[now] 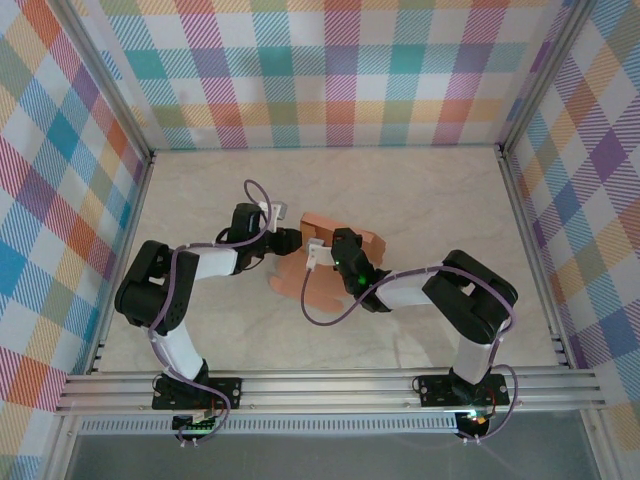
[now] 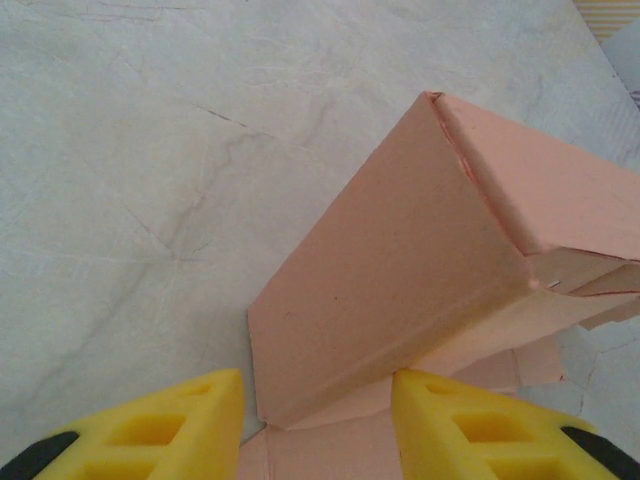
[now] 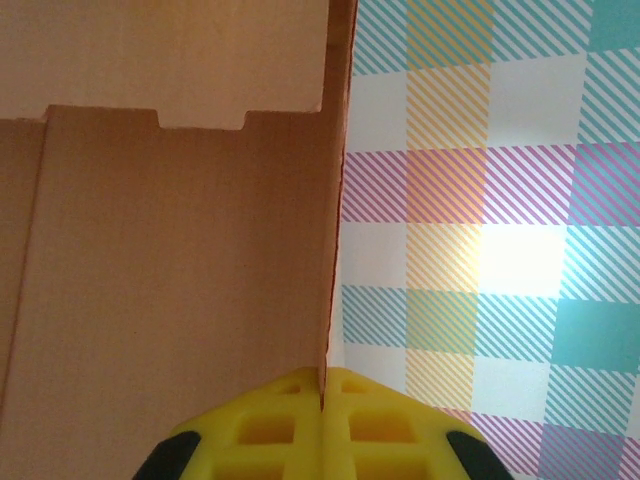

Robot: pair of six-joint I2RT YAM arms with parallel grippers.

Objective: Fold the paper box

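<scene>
A salmon-orange paper box of thin card (image 1: 296, 278), partly folded, is seen near the middle of the pale marbled tabletop (image 1: 420, 200), between the two arms and just ahead of their wrists. In the top view the left gripper (image 1: 292, 240) is brought up against the box from the left, while the right gripper (image 1: 322, 255) is set on it from the right, so that part of the card is covered by the two wrists. From the left wrist camera the paper box (image 2: 400, 290) is shown with one long panel raised at a slant over the flat flaps that lie on the tabletop (image 2: 120, 150), and a second panel is folded down from its upper edge. The left gripper (image 2: 318, 420) is seen with its yellow fingers (image 2: 170, 430) held apart on either side of the near end of that raised panel; whether the card is pressed by them cannot be told. From the right wrist camera the right gripper (image 3: 322, 400) is seen closed, its yellow fingers (image 3: 260, 430) brought together on the edge of an upright wall of the paper box (image 3: 170, 280), which is clamped between them. A notched flap edge is visible across the top of that wall, and the checked, many-coloured backdrop (image 3: 480, 200) is seen beyond it.
</scene>
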